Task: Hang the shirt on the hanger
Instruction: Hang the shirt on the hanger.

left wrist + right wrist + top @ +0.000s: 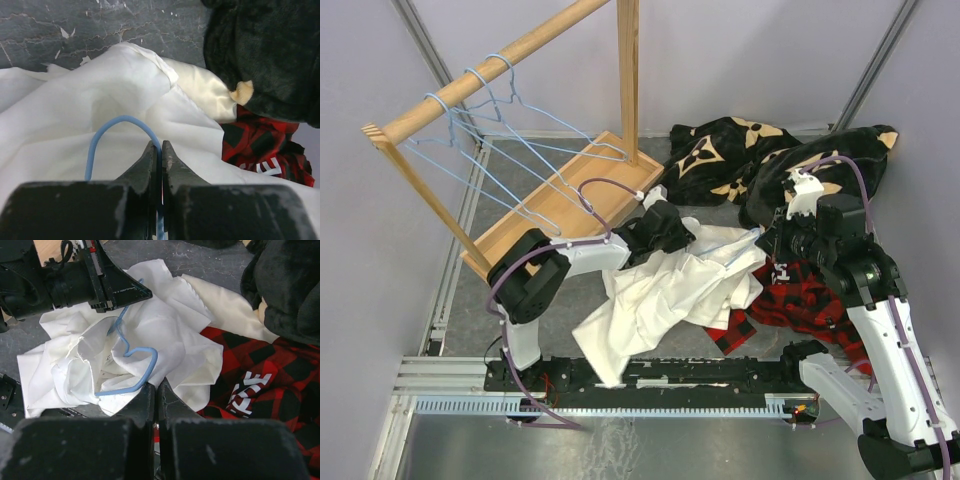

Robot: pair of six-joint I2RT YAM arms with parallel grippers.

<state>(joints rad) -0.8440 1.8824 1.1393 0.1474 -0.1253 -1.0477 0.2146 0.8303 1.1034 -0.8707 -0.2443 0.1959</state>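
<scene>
The left jaws, pressed together, pinch the thin light-blue wire hanger (122, 119), its hook looping just ahead of them. The right jaws, also closed, pinch the shirt's cloth. Under and beyond both lies the crumpled cream-white button-up shirt (70, 100); farther right, a red-and-black plaid garment (260, 142).

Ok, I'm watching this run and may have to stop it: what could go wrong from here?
The hanger seems to lie on the crumpled shirt, not inside it, so a lift may raise it bare. The left tool is shut on thin wire alone, which could slip or twist.
</scene>
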